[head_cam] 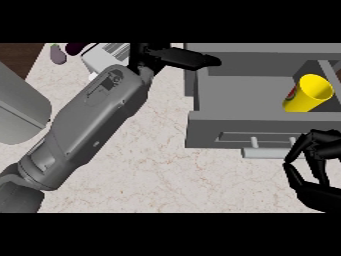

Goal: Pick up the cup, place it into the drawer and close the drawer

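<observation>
Looking down from my head, I see the yellow cup [306, 94] already lying tilted inside the open drawer [265, 125], so my right robot hand [322, 167] hovers curled and empty by its front to push, my left robot hand [174, 57] stretches relaxed by the drawer's rear corner, and the cup's red label is unreadable.

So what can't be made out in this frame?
- Left hand: its palm is cut off by the top edge, only dark fingers show over the drawer corner.
- Purple thing at the top edge: cut off and too small to name.
- Yellow cup: its lower end sits behind the drawer wall.
- Right hand: cut by the right edge.
</observation>
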Robot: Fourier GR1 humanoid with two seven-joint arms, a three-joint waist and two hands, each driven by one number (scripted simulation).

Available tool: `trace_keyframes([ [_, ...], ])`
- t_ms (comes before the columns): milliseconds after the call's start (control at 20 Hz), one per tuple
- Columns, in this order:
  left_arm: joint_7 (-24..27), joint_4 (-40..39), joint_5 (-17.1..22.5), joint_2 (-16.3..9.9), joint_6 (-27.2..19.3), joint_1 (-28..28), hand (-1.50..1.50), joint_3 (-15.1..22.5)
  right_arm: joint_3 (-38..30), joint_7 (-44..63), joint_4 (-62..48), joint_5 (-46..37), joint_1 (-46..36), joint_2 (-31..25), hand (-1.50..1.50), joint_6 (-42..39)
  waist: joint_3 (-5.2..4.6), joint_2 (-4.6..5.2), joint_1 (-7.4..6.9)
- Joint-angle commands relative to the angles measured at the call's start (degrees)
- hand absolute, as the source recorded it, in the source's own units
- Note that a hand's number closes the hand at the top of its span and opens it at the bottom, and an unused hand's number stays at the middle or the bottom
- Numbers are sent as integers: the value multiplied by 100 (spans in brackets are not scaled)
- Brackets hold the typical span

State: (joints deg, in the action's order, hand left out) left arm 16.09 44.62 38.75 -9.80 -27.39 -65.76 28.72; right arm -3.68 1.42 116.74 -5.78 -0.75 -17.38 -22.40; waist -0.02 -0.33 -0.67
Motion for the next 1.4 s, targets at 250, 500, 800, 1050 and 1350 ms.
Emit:
trace_keyframes([
  [250,-432,1734,58,-1065,293,1343,-150,-254,858,-156,-1081,-1835,-729,347,150,774,0,4,-197],
  [500,-217,2126,116,-1537,594,2039,-150,-517,1304,-765,-1757,-3002,-664,-64,150,997,-1,20,-183],
  [800,-210,2550,140,-1838,807,2608,-150,-756,1765,-929,-3488,-4214,-1697,147,150,1694,4,55,-160],
  [1050,-347,3202,236,-2235,1024,3261,-150,-1040,1650,-1544,-5176,-4629,-2222,274,150,2388,8,52,-145],
  [1350,-355,3432,123,-2269,1244,3659,-150,-1190,1141,-2231,-7437,-4603,-3545,572,150,2917,11,82,-149],
])
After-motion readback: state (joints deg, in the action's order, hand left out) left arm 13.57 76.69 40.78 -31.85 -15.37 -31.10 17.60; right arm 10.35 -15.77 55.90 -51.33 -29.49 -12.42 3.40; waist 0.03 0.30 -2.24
